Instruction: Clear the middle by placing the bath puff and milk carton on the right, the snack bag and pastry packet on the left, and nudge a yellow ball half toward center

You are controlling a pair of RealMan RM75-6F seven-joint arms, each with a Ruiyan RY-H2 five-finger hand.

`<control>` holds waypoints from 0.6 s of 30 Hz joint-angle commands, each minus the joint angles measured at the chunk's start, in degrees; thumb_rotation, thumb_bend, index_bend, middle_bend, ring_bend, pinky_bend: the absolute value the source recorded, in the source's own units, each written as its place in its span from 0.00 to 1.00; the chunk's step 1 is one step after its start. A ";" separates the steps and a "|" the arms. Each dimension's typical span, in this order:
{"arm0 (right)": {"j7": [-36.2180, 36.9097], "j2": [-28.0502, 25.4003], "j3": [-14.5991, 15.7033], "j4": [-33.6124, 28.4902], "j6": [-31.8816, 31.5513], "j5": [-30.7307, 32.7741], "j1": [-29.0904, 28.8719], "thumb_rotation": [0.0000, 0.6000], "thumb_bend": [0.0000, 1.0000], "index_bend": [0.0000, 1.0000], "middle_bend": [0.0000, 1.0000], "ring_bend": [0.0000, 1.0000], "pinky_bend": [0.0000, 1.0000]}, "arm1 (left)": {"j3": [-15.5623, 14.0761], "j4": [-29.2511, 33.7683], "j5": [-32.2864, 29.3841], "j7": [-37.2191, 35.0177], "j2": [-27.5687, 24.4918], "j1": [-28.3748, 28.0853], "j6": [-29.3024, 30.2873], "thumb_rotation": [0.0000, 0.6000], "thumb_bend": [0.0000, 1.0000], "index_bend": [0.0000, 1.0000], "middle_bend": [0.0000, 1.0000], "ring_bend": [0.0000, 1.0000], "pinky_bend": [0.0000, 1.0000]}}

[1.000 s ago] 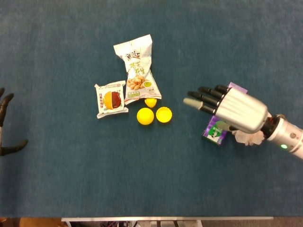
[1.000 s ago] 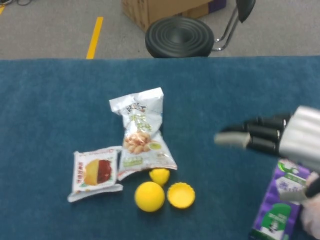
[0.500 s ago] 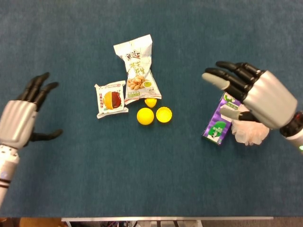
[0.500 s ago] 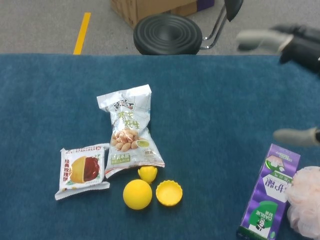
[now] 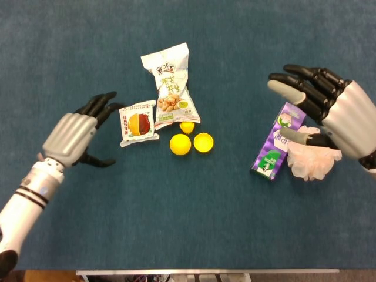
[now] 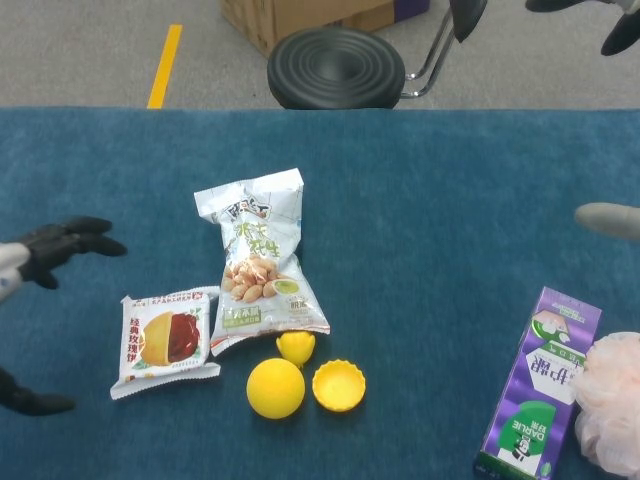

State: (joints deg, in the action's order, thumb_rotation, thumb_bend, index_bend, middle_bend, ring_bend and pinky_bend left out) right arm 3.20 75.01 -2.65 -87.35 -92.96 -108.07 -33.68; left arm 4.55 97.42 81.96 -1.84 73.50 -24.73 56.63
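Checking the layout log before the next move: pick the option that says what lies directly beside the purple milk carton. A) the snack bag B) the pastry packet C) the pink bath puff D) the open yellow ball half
C: the pink bath puff lies against the milk carton on the right of the table, while the pastry packet, snack bag and open yellow ball half sit grouped near the middle.

Blue-carpeted bench (image 5: 70, 47) with scattered items.
Snack bag (image 5: 170, 85), pastry packet (image 5: 138, 123), yellow ball halves (image 5: 192, 142) mid-bench; milk carton (image 5: 277, 141) and bath puff (image 5: 311, 162) right.
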 commanded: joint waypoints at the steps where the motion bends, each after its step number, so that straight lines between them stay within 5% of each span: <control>1: 0.37 0.30 -0.07 0.49 0.22 0.12 0.29 1.00 0.00 0.13 0.24 0.19 0.38 | 1.12 -1.62 -4.94 6.46 3.72 -2.34 -2.17 1.00 0.01 0.09 0.00 0.01 0.23; 10: 1.92 1.04 -0.38 2.11 0.52 0.33 1.09 1.00 0.00 0.14 0.24 0.19 0.37 | 3.43 -5.74 -15.10 18.27 9.27 -5.60 -2.15 1.00 0.01 0.08 0.00 0.01 0.23; 18: 2.93 1.56 -0.51 3.07 0.94 0.36 1.53 1.00 0.00 0.14 0.24 0.19 0.37 | 2.04 -9.04 -19.96 23.54 11.54 -7.58 -3.76 1.00 0.01 0.07 0.00 0.00 0.22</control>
State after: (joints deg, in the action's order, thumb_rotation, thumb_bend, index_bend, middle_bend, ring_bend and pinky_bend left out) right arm 6.09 76.54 -3.14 -84.33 -92.06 -107.74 -32.17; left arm 6.95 88.77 62.49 21.19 84.72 -31.98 53.23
